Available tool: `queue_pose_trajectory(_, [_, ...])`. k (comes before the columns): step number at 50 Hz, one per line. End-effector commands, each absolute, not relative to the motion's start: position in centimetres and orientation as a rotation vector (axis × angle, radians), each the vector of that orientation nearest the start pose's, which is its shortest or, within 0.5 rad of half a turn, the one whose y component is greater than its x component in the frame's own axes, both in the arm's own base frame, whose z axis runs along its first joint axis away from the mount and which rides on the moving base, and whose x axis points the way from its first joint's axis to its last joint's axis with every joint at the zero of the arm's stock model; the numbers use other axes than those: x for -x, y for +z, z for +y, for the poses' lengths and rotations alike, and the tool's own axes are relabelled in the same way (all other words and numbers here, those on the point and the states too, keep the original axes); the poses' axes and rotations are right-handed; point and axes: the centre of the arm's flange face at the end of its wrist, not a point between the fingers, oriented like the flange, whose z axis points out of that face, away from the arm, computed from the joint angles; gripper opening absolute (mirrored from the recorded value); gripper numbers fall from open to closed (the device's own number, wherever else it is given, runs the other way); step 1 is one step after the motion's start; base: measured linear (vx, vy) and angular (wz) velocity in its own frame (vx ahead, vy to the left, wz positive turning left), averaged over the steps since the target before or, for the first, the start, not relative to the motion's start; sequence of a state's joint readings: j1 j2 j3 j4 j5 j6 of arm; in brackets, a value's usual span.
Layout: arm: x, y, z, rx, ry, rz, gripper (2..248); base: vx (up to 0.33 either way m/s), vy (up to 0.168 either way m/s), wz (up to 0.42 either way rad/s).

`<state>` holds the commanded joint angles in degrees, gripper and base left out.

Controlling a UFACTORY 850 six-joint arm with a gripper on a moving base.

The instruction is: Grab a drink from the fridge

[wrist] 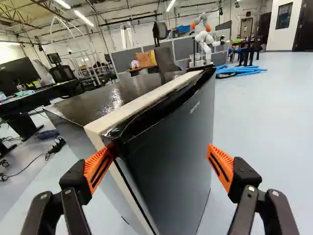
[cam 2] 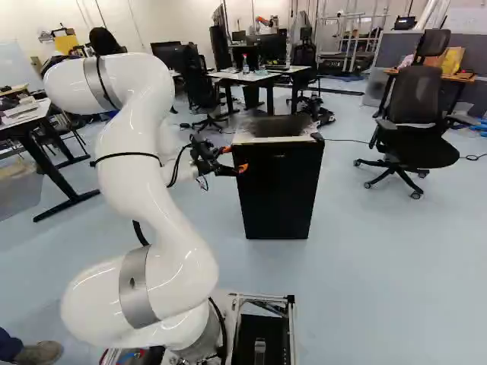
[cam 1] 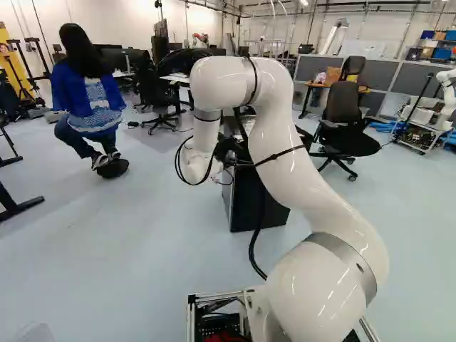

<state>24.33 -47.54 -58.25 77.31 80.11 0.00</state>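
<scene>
Wrist view — see fridge (wrist: 93, 105) just ahead, likely heavy, with stiff, slick door (wrist: 171, 142) inside span of wide-spread gripper (wrist: 160, 149); hook door's upper corner (wrist: 121, 135) with adjacent orange pad (wrist: 98, 169) — can't see drink.

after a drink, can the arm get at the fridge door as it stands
Probably yes: the open gripper is right up at the fridge door, one orange pad close by its near top corner, with nothing seen in between.

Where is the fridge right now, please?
In the right base view, the fridge stands just right of the middle, with the open tool at its upper left edge.
</scene>
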Motion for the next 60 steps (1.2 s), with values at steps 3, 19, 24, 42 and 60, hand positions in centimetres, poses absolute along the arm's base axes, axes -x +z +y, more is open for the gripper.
queue_pose_trajectory(3, [-52.4,22.5,14.2,2.386,-2.294,1.442,247,0.000,0.000,0.000])
queue_pose_trajectory(19, [-52.1,22.5,14.0,2.377,-2.304,1.496,247,0.000,0.000,0.000])
queue_pose_trajectory(24, [-52.1,22.5,13.9,2.374,-2.307,1.513,247,0.000,0.000,0.000])
queue_pose_trajectory(42, [-51.5,22.6,14.1,2.369,-2.317,1.562,247,0.000,0.000,0.000])
queue_pose_trajectory(60, [-50.4,22.6,14.3,2.375,-2.324,1.600,247,0.000,0.000,0.000])
